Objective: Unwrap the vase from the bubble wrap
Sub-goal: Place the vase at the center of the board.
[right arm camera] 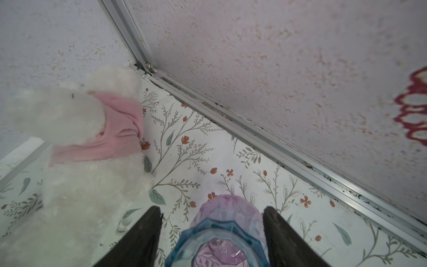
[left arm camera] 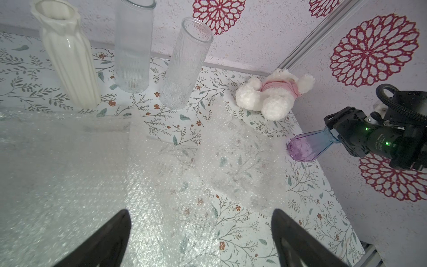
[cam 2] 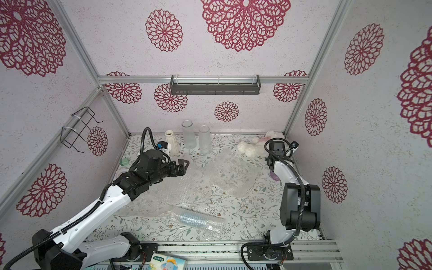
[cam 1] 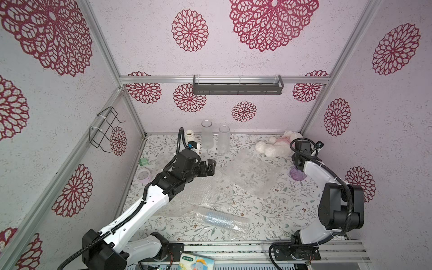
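A small vase, blue at the mouth and purple at the base (right arm camera: 227, 222) (left arm camera: 305, 148) (cam 1: 296, 174), stands bare on the floral table by the right wall. My right gripper (right arm camera: 212, 208) (left arm camera: 332, 135) is open astride its mouth, and table shows between one finger (right arm camera: 143, 231) and the rim. Flat sheets of bubble wrap (cam 1: 247, 173) (cam 2: 229, 174) (left arm camera: 69, 166) lie across the middle of the table. My left gripper (left arm camera: 200, 211) (cam 1: 211, 167) (cam 2: 184, 166) hovers open over them, holding nothing. A rolled bubble-wrap bundle with something bluish inside (cam 1: 219, 221) (cam 2: 196, 221) lies near the front edge.
A white ribbed vase (cam 1: 189, 135) and two clear glass vases (cam 1: 207, 136) (cam 1: 224, 140) stand at the back. A white plush toy in pink (cam 1: 278, 146) (right arm camera: 80, 143) lies beside the small vase. A green box (cam 1: 143, 161) and a pink ring (cam 1: 143, 174) sit at the left wall.
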